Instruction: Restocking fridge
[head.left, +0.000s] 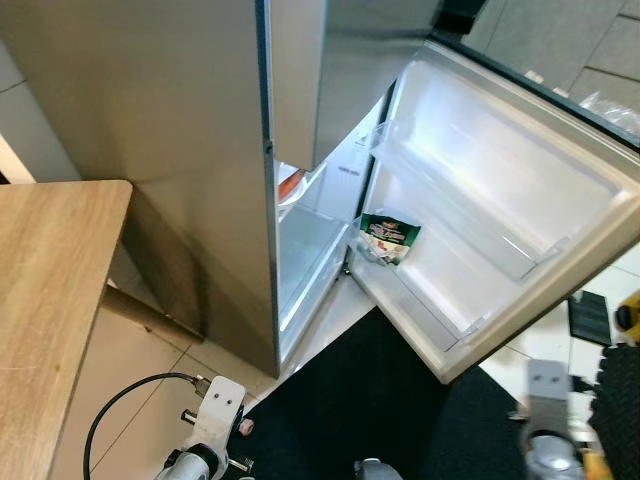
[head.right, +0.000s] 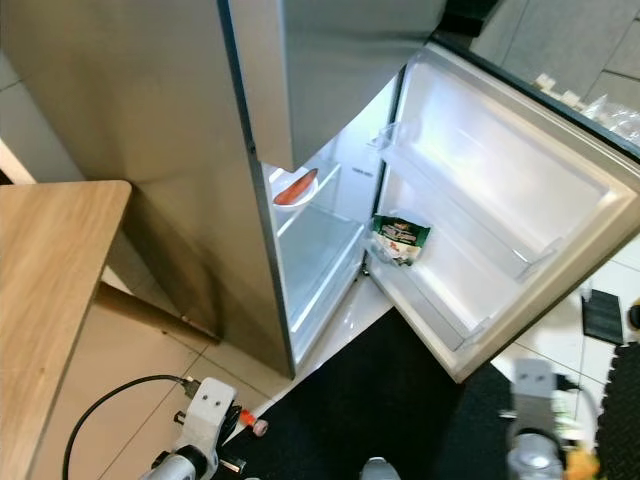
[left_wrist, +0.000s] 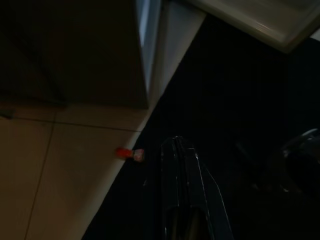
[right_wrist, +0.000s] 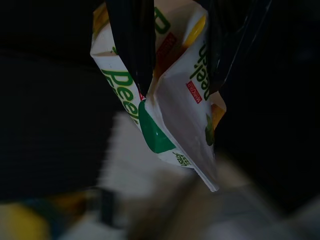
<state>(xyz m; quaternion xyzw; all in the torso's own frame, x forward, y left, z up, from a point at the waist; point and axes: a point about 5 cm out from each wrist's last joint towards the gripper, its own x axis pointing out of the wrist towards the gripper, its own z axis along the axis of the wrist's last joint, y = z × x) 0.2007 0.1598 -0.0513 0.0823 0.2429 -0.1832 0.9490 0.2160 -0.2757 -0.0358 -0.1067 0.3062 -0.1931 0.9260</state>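
Two black fingers of right gripper (right_wrist: 175, 55) pinching white-and-green packet (right_wrist: 165, 110), hanging low at robot's right side. Left gripper (left_wrist: 182, 190) idling low over dark mat (head.left: 360, 400), fingers pressed together. Fridge door (head.left: 500, 190) standing open; green pouch (head.left: 388, 238) sitting in lower door shelf. Step judged: carrying packet toward fridge. Next: raising arm, reaching into free shelf.

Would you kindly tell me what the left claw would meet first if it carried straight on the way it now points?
Probably the black mat on the floor; the left claw points along it toward the fridge door, though depth is unclear.
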